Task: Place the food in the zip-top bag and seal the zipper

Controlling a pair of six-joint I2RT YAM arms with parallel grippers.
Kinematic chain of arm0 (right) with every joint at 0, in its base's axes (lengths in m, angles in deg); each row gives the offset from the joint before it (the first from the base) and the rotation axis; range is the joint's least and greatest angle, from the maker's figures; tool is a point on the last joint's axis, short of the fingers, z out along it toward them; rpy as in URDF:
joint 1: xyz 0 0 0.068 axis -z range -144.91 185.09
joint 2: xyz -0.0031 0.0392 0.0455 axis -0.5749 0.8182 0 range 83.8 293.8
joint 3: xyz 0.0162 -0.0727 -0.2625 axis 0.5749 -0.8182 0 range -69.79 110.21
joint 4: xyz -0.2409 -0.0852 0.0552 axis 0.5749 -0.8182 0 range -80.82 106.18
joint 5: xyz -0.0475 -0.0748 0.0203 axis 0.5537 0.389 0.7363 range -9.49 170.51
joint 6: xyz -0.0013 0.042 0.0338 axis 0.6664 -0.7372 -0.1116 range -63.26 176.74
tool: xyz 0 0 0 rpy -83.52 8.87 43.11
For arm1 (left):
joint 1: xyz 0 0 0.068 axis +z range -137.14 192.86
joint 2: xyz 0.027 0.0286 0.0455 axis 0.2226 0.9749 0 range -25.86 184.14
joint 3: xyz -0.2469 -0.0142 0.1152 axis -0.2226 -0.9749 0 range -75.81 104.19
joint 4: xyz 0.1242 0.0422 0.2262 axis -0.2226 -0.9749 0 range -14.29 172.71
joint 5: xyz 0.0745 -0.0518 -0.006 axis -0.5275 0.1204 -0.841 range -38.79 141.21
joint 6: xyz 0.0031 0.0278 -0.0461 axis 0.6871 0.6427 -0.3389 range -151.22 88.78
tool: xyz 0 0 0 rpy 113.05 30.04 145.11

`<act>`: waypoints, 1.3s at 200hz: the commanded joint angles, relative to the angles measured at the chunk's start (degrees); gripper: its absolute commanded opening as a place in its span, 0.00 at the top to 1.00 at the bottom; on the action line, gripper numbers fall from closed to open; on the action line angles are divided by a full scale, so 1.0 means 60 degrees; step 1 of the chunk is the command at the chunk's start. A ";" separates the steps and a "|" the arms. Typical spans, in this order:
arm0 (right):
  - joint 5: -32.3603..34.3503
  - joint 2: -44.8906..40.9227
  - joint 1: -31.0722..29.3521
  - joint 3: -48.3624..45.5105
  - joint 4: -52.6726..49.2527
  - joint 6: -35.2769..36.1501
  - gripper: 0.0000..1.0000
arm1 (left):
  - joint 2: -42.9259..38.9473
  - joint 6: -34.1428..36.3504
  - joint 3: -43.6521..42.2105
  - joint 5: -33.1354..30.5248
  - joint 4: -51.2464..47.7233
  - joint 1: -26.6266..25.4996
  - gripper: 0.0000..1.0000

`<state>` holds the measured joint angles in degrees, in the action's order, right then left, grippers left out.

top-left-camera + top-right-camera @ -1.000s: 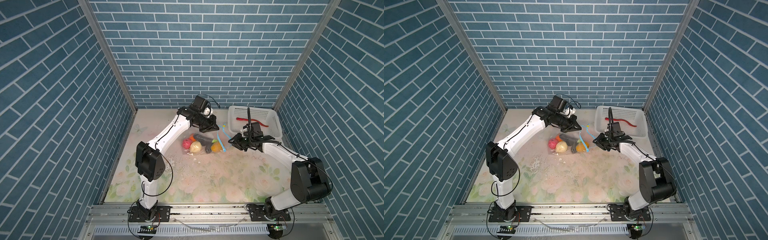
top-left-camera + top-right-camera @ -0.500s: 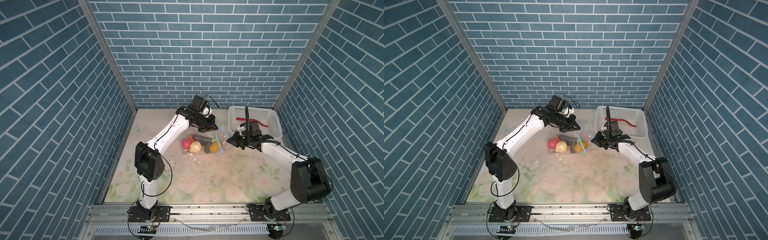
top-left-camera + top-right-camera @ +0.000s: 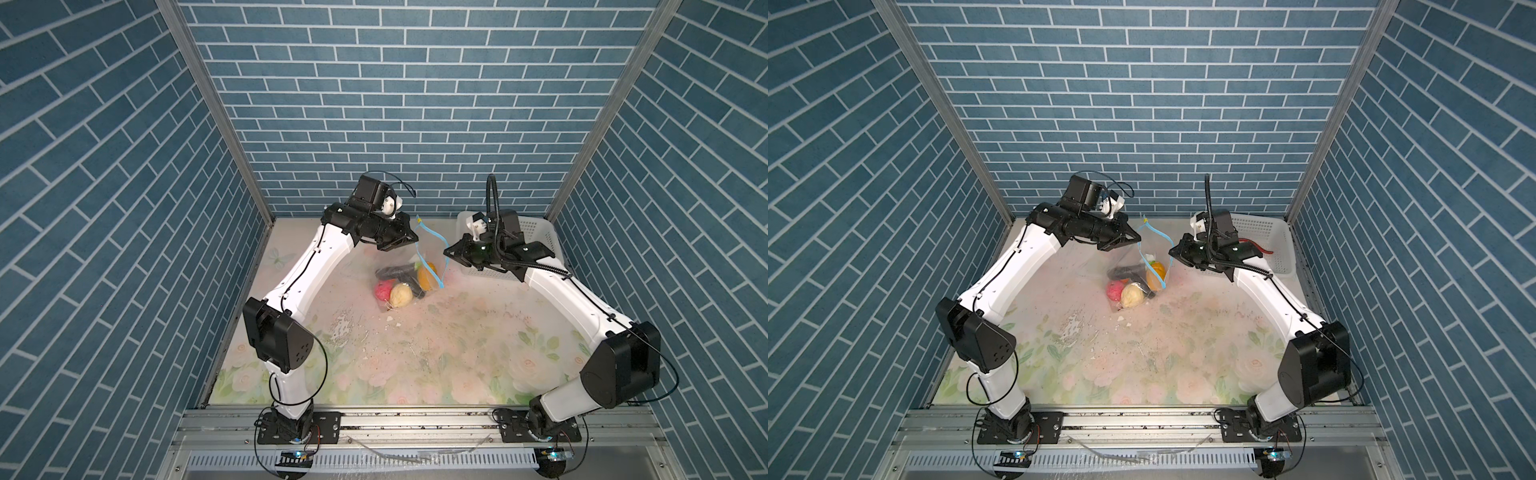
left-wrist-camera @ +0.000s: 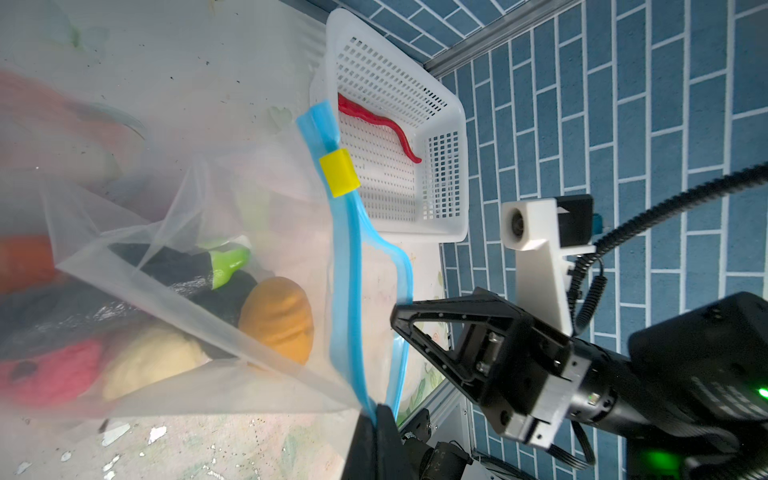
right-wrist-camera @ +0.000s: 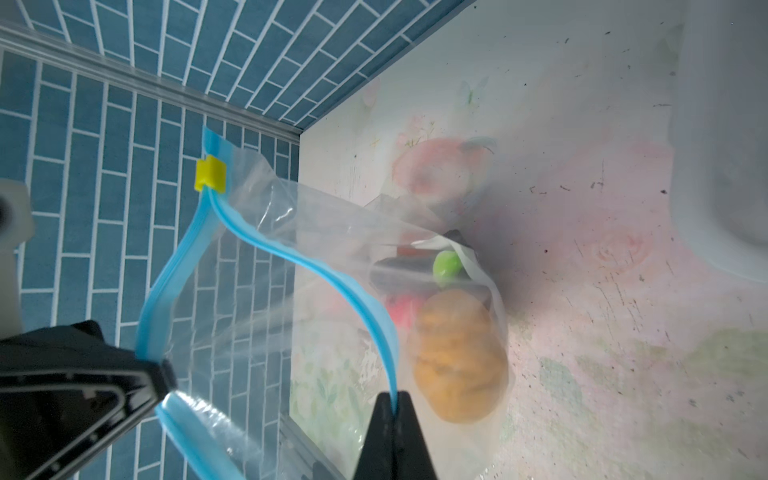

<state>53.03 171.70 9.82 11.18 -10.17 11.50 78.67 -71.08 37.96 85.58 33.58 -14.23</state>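
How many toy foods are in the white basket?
1: the long red strip lies on the floor of the white basket. The left wrist view shows nothing else in it; the right arm hides part of it in both top views.

The near half of the table (image 3: 415, 353) lies open. In the far middle the bag (image 3: 405, 266) hangs between left gripper (image 3: 414, 238) and right gripper (image 3: 446, 251), barring the way. The basket (image 3: 536, 228) fills the far right corner.

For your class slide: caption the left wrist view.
Left end effector and right end effector pinch the bag by its open zipper; red strip lies in the basket.
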 commanded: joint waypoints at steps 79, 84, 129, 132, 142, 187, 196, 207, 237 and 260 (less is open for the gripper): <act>0.0649 0.0774 -0.0770 0.3997 -0.2631 0.1182 1.00 | -0.0426 -0.0108 0.0125 0.0131 0.0024 0.0297 1.00; 0.0714 0.0823 -0.0820 0.4190 -0.2770 0.1245 1.00 | -0.0415 -0.0110 0.0149 0.0118 0.0028 0.0309 1.00; 0.1307 0.0991 -0.1298 0.5439 -0.3453 0.1698 1.00 | -0.0480 -0.0154 0.0167 0.0043 -0.0042 0.0311 1.00; 0.1337 0.1013 -0.1328 0.5500 -0.3507 0.1729 1.00 | -0.0487 -0.0154 0.0166 0.0052 -0.0048 0.0313 1.00; 0.1427 0.1047 -0.1395 0.5558 -0.3565 0.1837 1.00 | -0.0529 -0.0154 0.0166 0.0043 -0.0088 0.0350 1.00; 0.1182 0.1015 -0.1548 0.5234 -0.3256 0.1579 1.00 | -0.1083 -0.0141 -0.0084 -0.0166 -0.0119 0.0596 1.00; 0.1182 0.1021 -0.1611 0.5190 -0.3213 0.1563 1.00 | -0.1168 -0.0123 -0.0153 -0.0202 -0.0107 0.0631 1.00; 0.1168 0.1032 -0.1657 0.5084 -0.3122 0.1522 1.00 | -0.1270 -0.0145 -0.0260 -0.0251 -0.0026 0.0641 1.00; 0.1080 0.1147 -0.1690 0.4797 -0.2886 0.1394 1.00 | -0.1186 -0.0257 -0.0364 -0.0135 0.0014 0.0626 1.00; 0.1080 0.1202 -0.1720 0.4582 -0.2669 0.1274 1.00 | -0.1206 -0.0315 -0.0548 -0.0125 0.0087 0.0631 1.00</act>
<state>60.09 178.34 -0.17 40.70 -29.45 20.12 71.54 -72.63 36.32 84.75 33.63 -10.58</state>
